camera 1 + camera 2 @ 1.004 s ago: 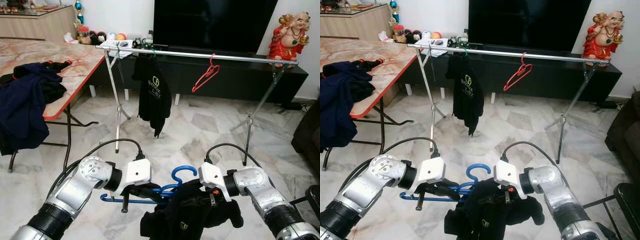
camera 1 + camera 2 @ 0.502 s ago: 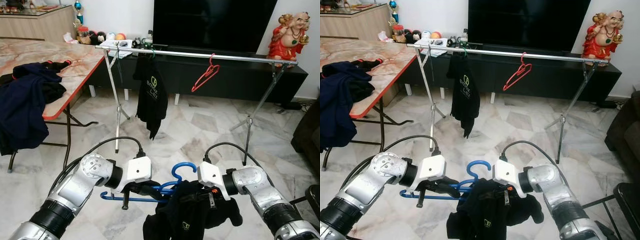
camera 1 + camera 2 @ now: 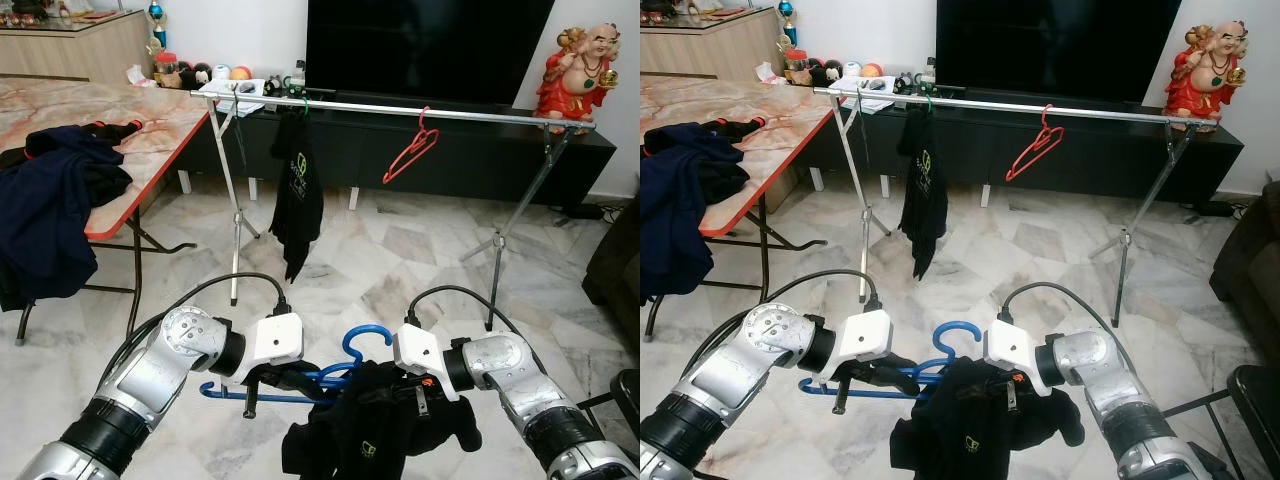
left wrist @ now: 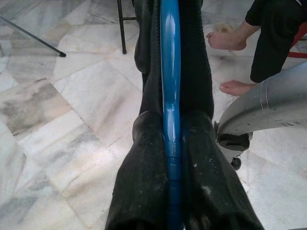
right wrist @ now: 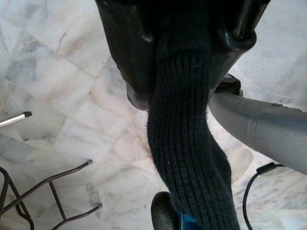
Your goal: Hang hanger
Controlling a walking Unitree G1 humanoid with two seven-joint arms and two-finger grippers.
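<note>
Blue hanger (image 3: pixel 300 384) clamped between left gripper (image 3: pixel 283 381) fingers; right gripper (image 3: pixel 405 396) fingers grasping black shirt (image 3: pixel 370 430).

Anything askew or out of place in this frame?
The red plastic hanger hangs tilted and bare on the metal rail. Dark blue clothes spill over the edge of the marble-topped table.

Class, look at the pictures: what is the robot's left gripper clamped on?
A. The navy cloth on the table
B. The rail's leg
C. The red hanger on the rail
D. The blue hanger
D. The left gripper is shut on the blue hanger, whose blue bar runs between its two fingers in the left wrist view, while the right gripper pinches the black garment draped on it.
</note>
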